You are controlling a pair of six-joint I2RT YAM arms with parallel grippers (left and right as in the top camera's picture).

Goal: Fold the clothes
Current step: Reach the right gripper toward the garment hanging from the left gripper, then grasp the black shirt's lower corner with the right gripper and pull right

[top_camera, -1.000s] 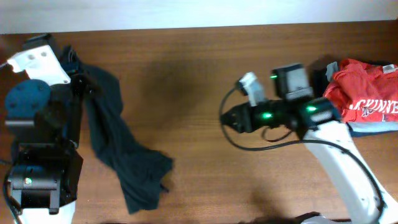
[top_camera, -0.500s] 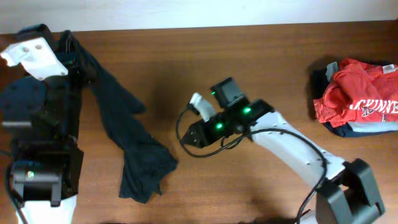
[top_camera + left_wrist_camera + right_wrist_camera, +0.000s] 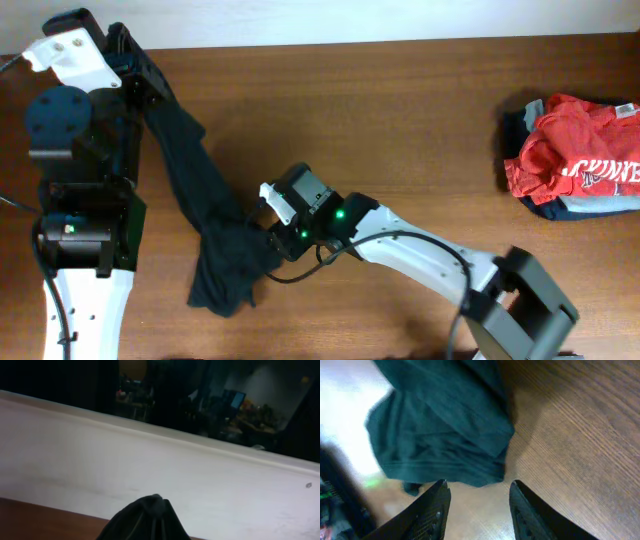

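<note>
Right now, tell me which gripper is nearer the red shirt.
Right. The right gripper is central, beside the black T-shirt; the left gripper grips it at the far left, farther from the red shirt.

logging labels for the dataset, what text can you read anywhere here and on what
"CKINNE", roughly: white lettering on the red shirt, ends hidden in folds; the smaller line below is too blurred to read.
white tag at its corner: too small to read.
black T-shirt: none visible.

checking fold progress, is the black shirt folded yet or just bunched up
Not folded: the black shirt stretches from the shut left gripper down to a crumpled heap on the table; right gripper open beside it.
</note>
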